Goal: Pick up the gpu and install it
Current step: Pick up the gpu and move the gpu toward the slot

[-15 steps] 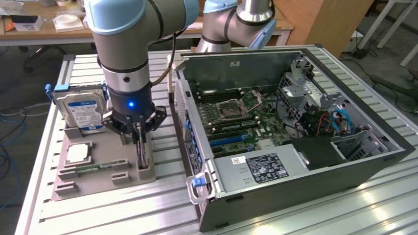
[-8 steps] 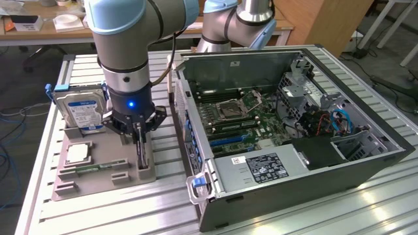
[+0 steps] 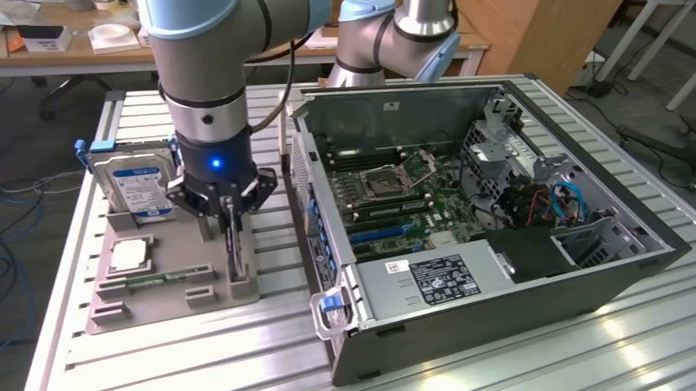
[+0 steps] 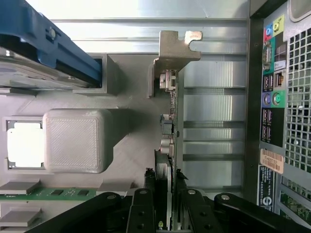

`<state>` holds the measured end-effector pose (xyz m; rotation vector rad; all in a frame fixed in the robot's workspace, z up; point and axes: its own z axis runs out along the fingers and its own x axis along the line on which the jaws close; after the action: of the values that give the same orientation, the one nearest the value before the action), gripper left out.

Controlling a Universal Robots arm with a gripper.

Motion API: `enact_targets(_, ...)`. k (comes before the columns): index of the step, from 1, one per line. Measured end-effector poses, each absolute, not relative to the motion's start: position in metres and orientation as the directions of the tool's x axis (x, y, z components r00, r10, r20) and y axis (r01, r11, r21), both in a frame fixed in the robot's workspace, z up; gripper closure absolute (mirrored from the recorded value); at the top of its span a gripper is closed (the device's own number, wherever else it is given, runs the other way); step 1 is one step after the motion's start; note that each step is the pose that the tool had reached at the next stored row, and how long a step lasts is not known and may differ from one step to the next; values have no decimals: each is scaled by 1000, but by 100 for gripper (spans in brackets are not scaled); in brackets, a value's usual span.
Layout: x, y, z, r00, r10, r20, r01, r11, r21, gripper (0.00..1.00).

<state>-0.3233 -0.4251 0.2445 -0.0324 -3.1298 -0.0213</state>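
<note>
The gpu [image 3: 235,248] stands on edge in a slot of the grey holder tray [image 3: 130,308], on the side nearest the open computer case [image 3: 435,281]. In the wrist view I look along its thin edge [image 4: 169,121] to the silver end bracket [image 4: 173,48] at the far end. My gripper [image 3: 228,216] comes straight down on the card. Its black fingers [image 4: 145,196] press against both faces, so the gripper [image 4: 165,182] is shut on the gpu. The card's lower edge still sits at the tray slot.
The tray also holds a silver hard drive [image 3: 136,183] with a blue-white label, a CPU [image 3: 130,254] and a narrow green memory stick [image 3: 163,279]. The case lies open with its motherboard [image 3: 397,191] facing up. A second arm's base [image 3: 392,37] stands behind it.
</note>
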Motion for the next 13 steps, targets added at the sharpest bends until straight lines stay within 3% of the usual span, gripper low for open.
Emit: enact_targets(13,-323,-425,265,-1000,21,12,21,1000,13,74)
